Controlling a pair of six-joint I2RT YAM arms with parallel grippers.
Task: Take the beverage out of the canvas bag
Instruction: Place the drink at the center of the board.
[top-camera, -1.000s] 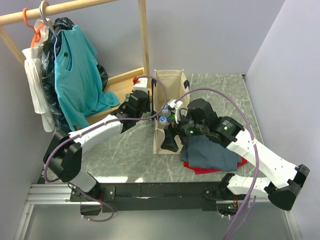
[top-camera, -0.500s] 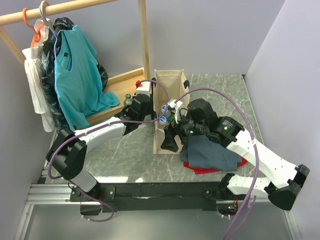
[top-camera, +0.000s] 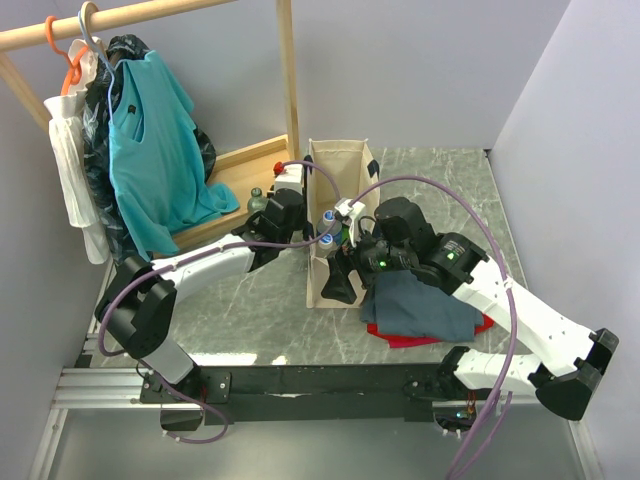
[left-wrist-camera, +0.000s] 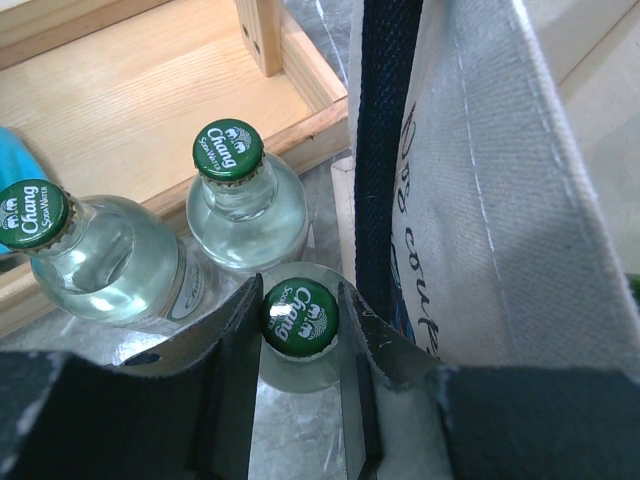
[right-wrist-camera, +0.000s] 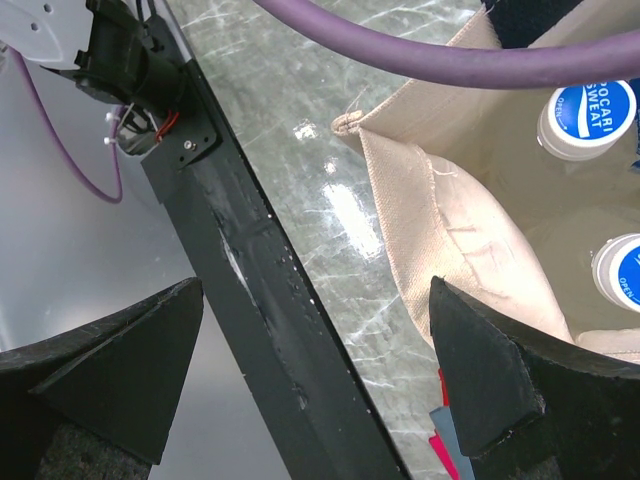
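L grip: my left gripper (left-wrist-camera: 300, 295) sits snug on both sides of the neck of a green-capped Chang soda bottle (left-wrist-camera: 300, 318); looks clamped.
R grip: right gripper (right-wrist-camera: 315, 290) spread wide, nothing in it, over the bag's near rim.
Bag: canvas bag (left-wrist-camera: 500, 180) upright, just right of the held bottle. A Pocari Sweat bottle (right-wrist-camera: 588, 118) and a 2nd blue-white cap (right-wrist-camera: 620, 265) are inside.
Bottle spot: outside the bag, btw bag wall & neighbour Chang bottle (left-wrist-camera: 232, 150). Third Chang bottle (left-wrist-camera: 35, 212) is further left, by the wooden rack base (left-wrist-camera: 130, 90).
Step (my guess): set it down, let go.
How: keep it vertical. Can't tell if the base is down, so confirm before opening. Open enough to clear the cap, lift straight up, avoid neighbours & navy handle (left-wrist-camera: 385, 150).
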